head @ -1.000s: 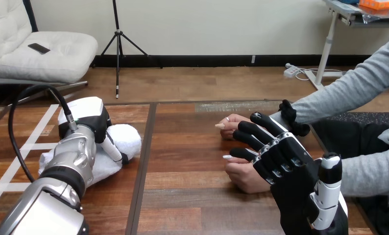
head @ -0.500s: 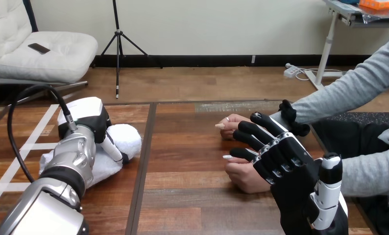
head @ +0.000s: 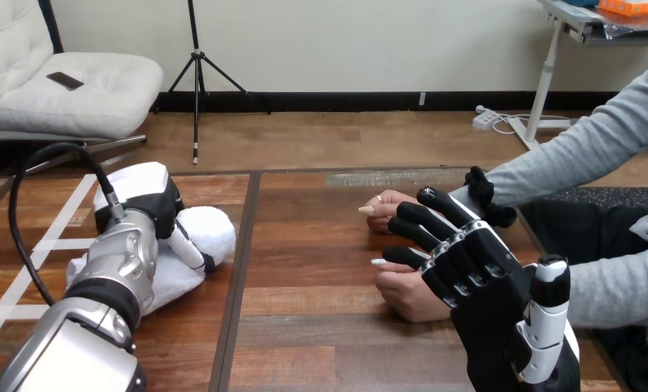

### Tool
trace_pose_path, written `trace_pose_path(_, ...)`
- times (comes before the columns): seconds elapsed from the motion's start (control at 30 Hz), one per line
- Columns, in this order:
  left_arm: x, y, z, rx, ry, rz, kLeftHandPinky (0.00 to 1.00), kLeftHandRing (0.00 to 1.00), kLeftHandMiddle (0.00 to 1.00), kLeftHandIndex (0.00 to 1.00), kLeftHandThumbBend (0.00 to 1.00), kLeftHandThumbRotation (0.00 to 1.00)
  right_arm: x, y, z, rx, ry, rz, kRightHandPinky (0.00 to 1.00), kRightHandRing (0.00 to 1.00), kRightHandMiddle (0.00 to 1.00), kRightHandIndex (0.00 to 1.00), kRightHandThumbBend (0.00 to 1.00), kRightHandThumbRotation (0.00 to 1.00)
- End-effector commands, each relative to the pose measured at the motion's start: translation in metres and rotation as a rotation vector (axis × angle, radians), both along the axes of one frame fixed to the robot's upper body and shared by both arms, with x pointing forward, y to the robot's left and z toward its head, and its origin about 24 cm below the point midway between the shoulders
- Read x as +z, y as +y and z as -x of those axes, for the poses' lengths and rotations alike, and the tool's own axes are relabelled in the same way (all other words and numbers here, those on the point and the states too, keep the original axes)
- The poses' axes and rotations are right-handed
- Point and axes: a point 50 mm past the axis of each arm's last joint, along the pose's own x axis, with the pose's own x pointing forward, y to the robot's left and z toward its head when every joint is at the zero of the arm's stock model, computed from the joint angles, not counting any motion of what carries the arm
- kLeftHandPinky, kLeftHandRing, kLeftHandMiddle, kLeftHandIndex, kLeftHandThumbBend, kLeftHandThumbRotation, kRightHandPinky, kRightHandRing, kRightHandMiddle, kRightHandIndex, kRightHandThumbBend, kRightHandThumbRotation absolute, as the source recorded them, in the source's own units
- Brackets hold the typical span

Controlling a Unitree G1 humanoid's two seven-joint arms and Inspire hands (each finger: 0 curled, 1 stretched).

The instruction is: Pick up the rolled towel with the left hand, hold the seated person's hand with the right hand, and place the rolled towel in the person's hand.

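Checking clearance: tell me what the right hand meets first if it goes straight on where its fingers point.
Probably the person's farther hand, just beyond the right hand; depth is unclear.

Fluffy white cloth rolled towel (head: 210, 229) on a smooth, slightly glossy wooden table (head: 321, 278).

The dark wooden table (head: 312, 278) lies bare through its middle (a wide lane, near edge to far). The white rolled towel (head: 213, 227) blocks the left. At the right, the person's far hand (head: 383, 206), the person's near hand (head: 404, 296) and the robot's black-and-white right hand (head: 468, 265) crowd together.
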Motion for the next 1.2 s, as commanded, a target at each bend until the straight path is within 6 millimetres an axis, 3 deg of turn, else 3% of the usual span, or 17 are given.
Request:
trace_pose_path(0.0,0.013,-0.004,-0.007,-0.019,-0.059,0.022,0.32,0.4,0.46,0.47,0.7,0.0,0.013,-0.001,-0.007,-0.027,-0.082,-0.014,0.76,0.84,0.83,0.84,0.75,1.0)
trace_pose_path(0.6,0.024,-0.008,-0.012,-0.012,-0.177,0.161,0.32,0.4,0.48,0.48,0.69,0.0,0.01,-0.002,-0.007,-0.018,-0.065,0.008,0.78,0.85,0.84,0.85,0.72,1.0)
trace_pose_path(1.17,0.035,-0.015,-0.015,-0.008,-0.32,0.363,0.3,0.35,0.42,0.46,0.71,0.0,0.006,-0.004,-0.008,-0.018,-0.038,0.023,0.81,0.87,0.85,0.85,0.69,1.0)
